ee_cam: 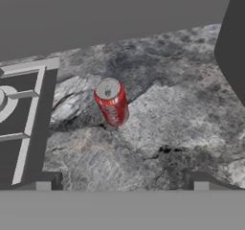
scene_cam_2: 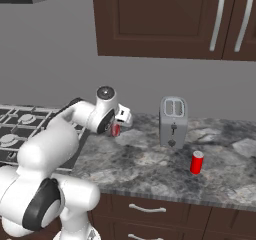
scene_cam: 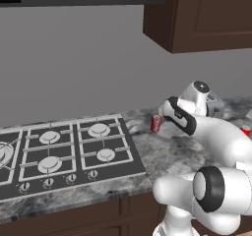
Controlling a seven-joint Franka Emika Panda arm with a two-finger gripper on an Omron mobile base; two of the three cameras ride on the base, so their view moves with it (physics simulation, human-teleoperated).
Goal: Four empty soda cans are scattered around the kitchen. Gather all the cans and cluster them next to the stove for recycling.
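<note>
Here the gripper (ee_cam: 122, 178) hangs above the table (ee_cam: 182, 128) with its jaws wide apart and nothing between them; the 2 fingertips (ee_cam: 46, 181) stand far to each side at the bottom of the hand view. A red can (ee_cam: 112, 102) stands upright on the table just beside the right edge of the stove (ee_cam: 28, 114), ahead of the gripper and a little below it, about on the middle line between the fingertips. Its long axis is vertical, and its silver top faces up toward the hand camera. In the left base view this can (scene_cam: 156, 123) sits near the back of the table, right of the stove (scene_cam: 64, 151), with the hand just to its right. It seems to be already in its place by the stove, so I judge that the gripper has no more work on it. A 2nd can (scene_cam_2: 197, 162) stands upright in front of the toaster (scene_cam_2: 173, 121), well apart from the stove and to the right of the arm. To take it, the arm must probably swing to the right, past the toaster, and come down over its top or from the side.
</note>
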